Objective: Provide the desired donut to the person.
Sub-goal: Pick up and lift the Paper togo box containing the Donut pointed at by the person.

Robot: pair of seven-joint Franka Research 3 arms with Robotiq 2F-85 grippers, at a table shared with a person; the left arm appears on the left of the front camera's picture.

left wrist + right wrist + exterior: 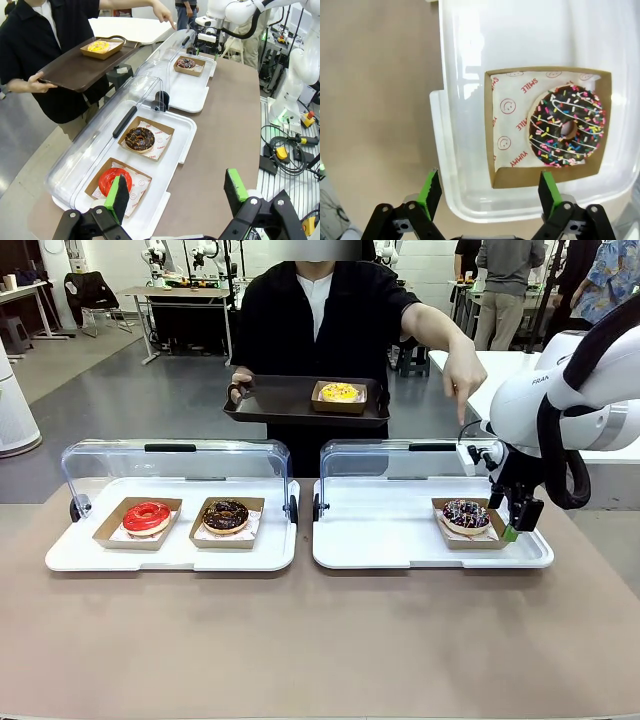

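The person (320, 315) holds a dark brown serving tray (275, 400) carrying a yellow donut (340, 392) in a cardboard box. Their other hand (465, 380) points down at the sprinkled chocolate donut (466, 514), which sits in its box on the right white tray (380, 540). My right gripper (515, 525) hangs open just right of that box. In the right wrist view the right gripper (490, 194) is open above the tray's edge, the sprinkled donut (567, 131) ahead to the right. My left gripper (177, 192) is open over the table beside the left tray.
The left white tray (70, 555) holds a red-glazed donut (147, 517) and a chocolate donut (226, 515) in boxes. Both trays' clear lids (170, 465) stand open at the back. Bare brown table (320, 640) lies in front. Cables and a stand lie beside the table (285, 150).
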